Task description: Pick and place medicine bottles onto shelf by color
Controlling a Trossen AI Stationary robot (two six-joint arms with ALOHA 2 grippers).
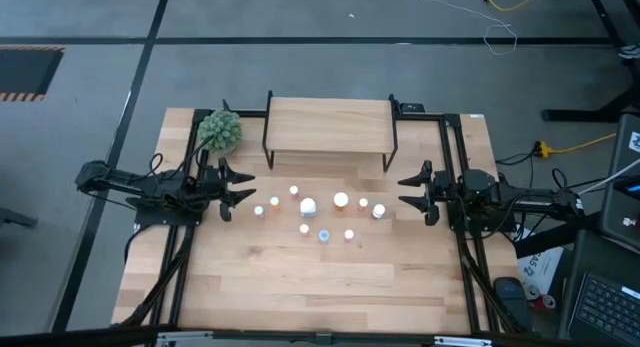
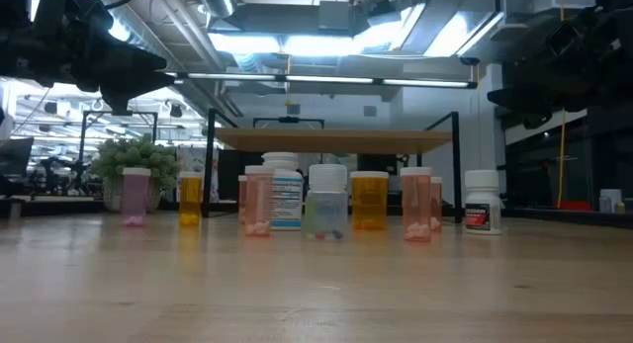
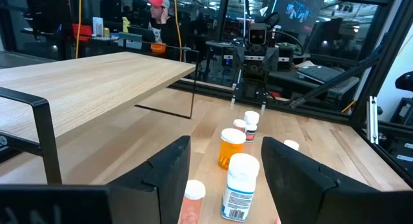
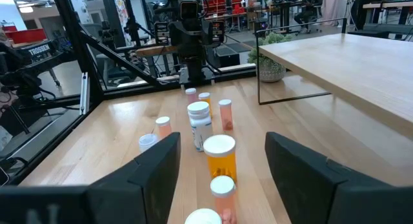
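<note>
Several small medicine bottles with white caps stand upright on the wooden table, in front of the shelf; in the low view they stand in a row, orange, pink, white and pale clear. My left gripper is open, left of the bottles and above the table. My right gripper is open, right of them. Both touch nothing. The left wrist view shows an orange bottle and a white labelled one ahead.
A green spiky plant ball sits at the shelf's left end. Black frame rails run along the table's left and right sides. A person shows in the room beyond the table. Bare tabletop lies toward the near edge.
</note>
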